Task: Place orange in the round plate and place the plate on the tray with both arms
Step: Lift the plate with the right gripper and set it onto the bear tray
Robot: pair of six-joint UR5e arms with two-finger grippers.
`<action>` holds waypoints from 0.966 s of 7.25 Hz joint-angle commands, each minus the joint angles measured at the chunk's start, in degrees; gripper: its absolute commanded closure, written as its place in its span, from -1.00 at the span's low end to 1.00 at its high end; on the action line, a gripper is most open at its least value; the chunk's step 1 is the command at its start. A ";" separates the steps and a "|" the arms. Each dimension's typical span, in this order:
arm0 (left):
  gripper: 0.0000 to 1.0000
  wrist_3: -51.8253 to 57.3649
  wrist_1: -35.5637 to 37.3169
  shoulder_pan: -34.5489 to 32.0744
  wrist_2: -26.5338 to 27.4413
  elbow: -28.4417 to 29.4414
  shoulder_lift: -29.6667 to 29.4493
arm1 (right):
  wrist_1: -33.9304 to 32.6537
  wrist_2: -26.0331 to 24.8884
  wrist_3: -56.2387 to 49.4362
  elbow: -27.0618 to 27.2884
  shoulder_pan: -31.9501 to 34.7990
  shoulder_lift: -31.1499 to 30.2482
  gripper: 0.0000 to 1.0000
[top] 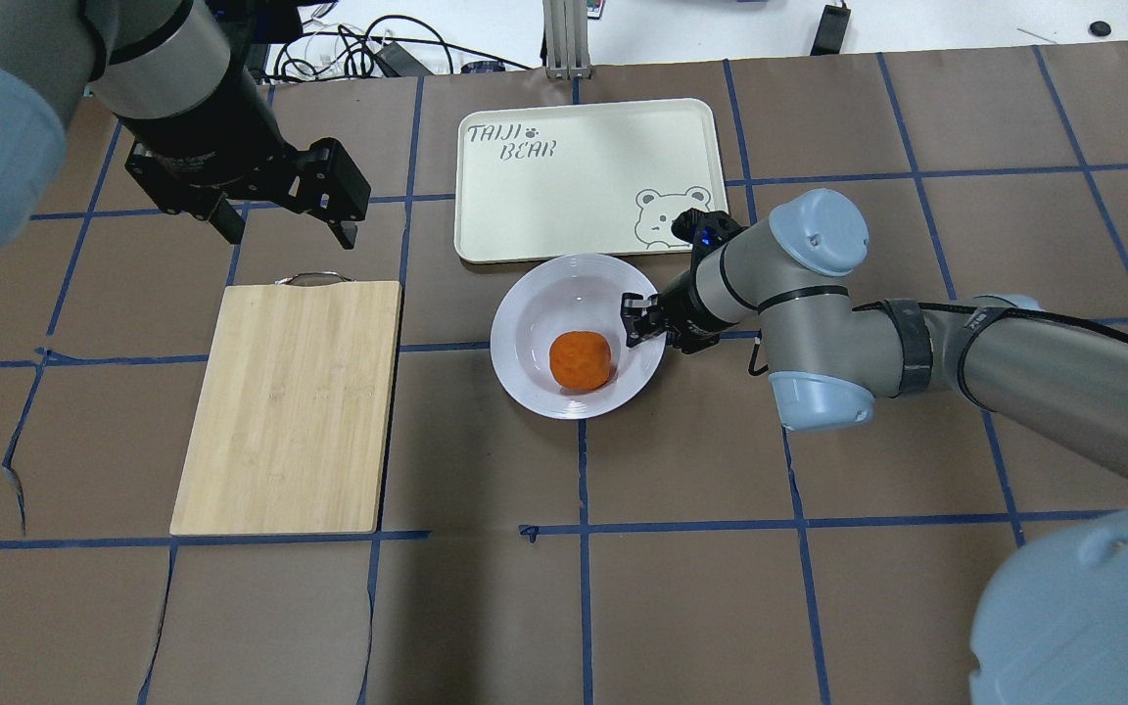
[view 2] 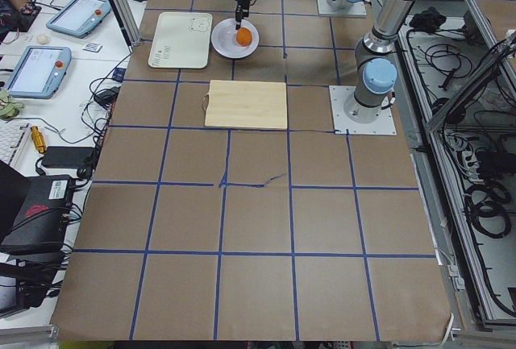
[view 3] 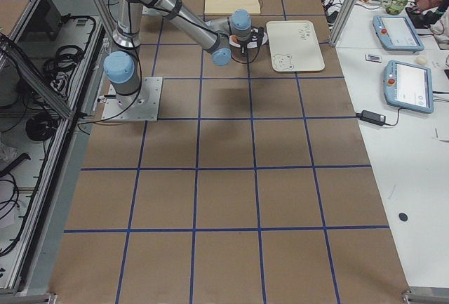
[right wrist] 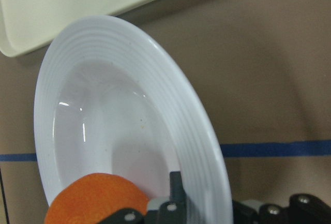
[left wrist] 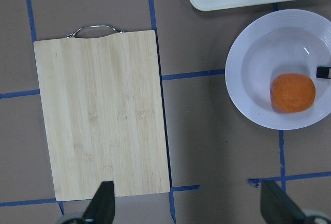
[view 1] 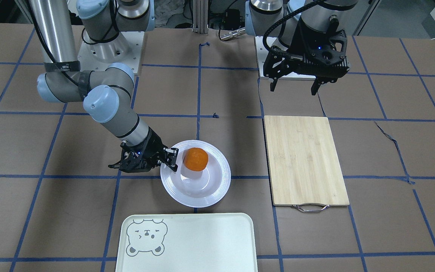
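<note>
Orange (view 1: 195,159) is sitting in the plate (view 1: 217,185), done. In the front-facing view the right pincer (view 1: 172,158) is coming in low and straddling the rim with its jaws nearly closed, apparently pinching it for the lift. The orange is lying just beyond its inner finger. The tray (view 1: 202,241) is waiting just beside the plate, with nothing between them.

Overhead: the left pincer (top: 290,233) is hanging wide open and empty, well apart from the plate, probably waiting to take the free rim. The board (top: 290,401) is lying beneath and ahead of it.

Side views: too small to be adding anything.

Left wrist: the board is filling the view ahead of the pincer, with the plate off to one side.

Right wrist: one finger (right wrist: 176,182) is resting inside the rim, and the outer one is hiding under it. The orange may roll if the plate tips.
</note>
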 commanded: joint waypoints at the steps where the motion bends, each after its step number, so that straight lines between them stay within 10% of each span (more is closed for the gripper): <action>1: -1.00 0.00 0.00 0.00 0.07 0.00 0.00 | 3.15 2.06 2.48 -2.40 -1.78 -1.07 0.88; 7: -1.00 0.00 0.00 0.09 0.07 0.00 0.00 | 12.85 7.87 2.83 -18.53 -8.38 1.79 0.90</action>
